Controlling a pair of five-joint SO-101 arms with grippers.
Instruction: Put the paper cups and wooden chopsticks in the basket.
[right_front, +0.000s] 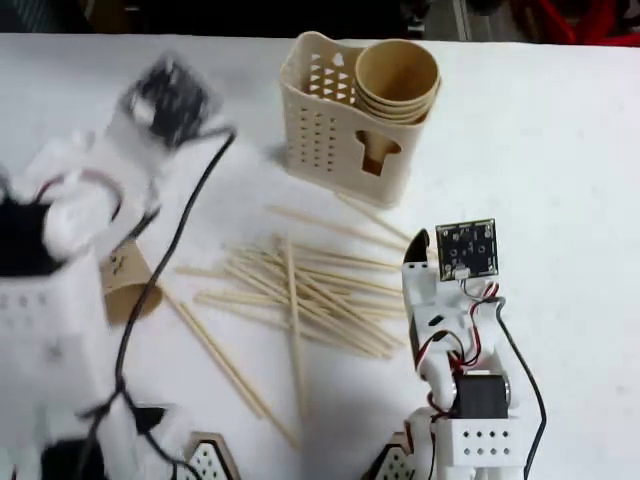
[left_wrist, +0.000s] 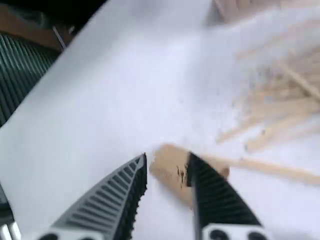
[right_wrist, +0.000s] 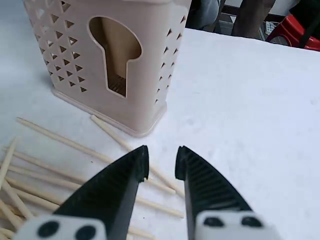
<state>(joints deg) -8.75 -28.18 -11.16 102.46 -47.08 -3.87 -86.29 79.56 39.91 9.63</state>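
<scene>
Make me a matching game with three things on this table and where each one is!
Things:
1. stacked cups
2. lone cup
3. chopsticks

Places:
A. scattered on the table
B. lying at the open fingertips of the left gripper
C. inside the basket

Pairs: 1-C, 2-B, 3-A.

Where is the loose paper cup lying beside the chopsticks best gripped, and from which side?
Likely across its side wall, coming from above: the paper cup lies on its side with the round wall facing up, and the left gripper hangs open astride one end of it.
</scene>
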